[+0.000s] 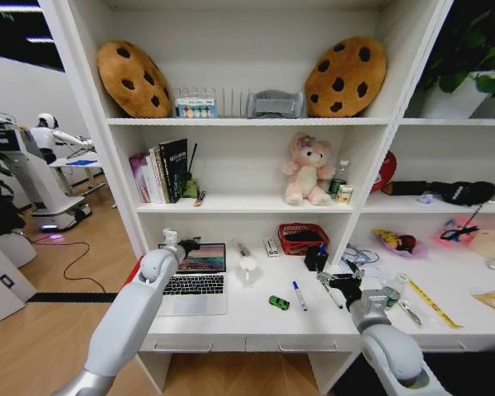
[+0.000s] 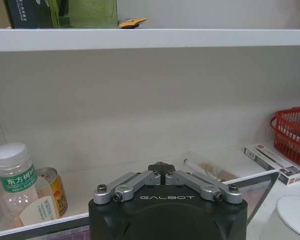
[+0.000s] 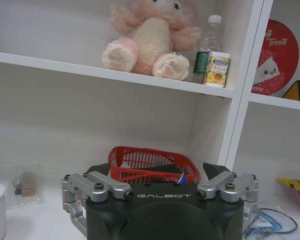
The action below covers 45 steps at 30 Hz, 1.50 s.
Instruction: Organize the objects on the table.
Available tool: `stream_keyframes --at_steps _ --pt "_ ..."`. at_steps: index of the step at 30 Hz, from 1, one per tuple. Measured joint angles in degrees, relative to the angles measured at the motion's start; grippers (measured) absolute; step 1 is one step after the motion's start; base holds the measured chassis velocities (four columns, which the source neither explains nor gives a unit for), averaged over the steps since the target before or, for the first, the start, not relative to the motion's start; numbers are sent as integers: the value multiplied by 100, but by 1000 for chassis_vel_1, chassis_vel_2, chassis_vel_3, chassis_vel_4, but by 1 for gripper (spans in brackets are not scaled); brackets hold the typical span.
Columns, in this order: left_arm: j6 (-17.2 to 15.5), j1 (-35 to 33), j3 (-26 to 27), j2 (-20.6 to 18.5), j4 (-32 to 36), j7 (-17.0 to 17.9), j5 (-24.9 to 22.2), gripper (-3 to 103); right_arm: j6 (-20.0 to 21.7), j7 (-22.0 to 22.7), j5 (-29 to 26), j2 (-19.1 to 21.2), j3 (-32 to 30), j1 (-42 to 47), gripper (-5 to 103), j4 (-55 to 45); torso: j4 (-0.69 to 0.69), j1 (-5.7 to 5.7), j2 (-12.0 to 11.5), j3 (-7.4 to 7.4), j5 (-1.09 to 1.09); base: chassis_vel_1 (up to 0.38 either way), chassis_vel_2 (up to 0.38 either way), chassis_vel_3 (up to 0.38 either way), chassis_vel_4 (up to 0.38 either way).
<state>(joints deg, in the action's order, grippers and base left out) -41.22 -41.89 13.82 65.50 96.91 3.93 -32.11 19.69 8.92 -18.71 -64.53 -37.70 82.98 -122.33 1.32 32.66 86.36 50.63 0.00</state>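
- Left gripper: pressed together, holding nothing, left of centre in the head view, at the top edge of the laptop screen. I judge closing the lid is the step in hand; I would push evenly from that edge, keeping clear of the white cup beside it.
- Right gripper: spread, empty, right of centre, hovering over the desk near the black pen.
- Blue-capped marker: lower centre, flat, well clear of both grippers.
- Toy car: just left of the marker.
- Ruler: lower right, angled.
- Red basket: centre, against the back wall.
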Motion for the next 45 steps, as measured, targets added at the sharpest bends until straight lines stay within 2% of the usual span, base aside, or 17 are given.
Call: stream_keyframes --at_steps 3,5,13,16,22,29,33,39,45 --pt "-18 -106 17 -48 176 4 -7 0 -21 -4 6 -23 1 14 100 7 0 0 0 0 0 0 0 0 0" --pt "-38 -415 109 -115 605 4 64 0 -50 -13 21 -80 -7 48 100 8 1 0 0 0 0 0 0 0 0" --pt "-40 -1294 403 -171 1339 3 300 0 -78 -44 29 -143 -9 60 100 36 -1 -1 0 0 -1 0 0 0 0" --pt "-39 -1346 496 -216 1481 2 320 0 -79 -72 54 -152 36 30 100 48 -1 0 0 -1 0 0 0 0 0" --pt "-22 -1014 552 -235 1447 21 186 0 -76 -91 93 -171 97 12 100 45 1 0 0 0 1 0 0 0 0" --pt "119 -564 375 -49 577 -75 294 0 -72 -91 91 -123 38 51 100 9 2 0 0 0 -1 0 0 0 0" --pt "125 -561 338 -17 431 -99 342 0 -64 -84 83 -106 13 54 100 -11 1 0 0 0 -1 0 0 0 0" --pt "64 -869 297 -133 630 -97 448 0 -58 -70 83 -168 36 66 100 9 0 0 0 0 1 0 0 0 0" --pt "60 -1482 315 -248 989 -96 582 0 -54 -79 97 -184 125 54 100 66 0 0 0 0 0 0 0 0 0"
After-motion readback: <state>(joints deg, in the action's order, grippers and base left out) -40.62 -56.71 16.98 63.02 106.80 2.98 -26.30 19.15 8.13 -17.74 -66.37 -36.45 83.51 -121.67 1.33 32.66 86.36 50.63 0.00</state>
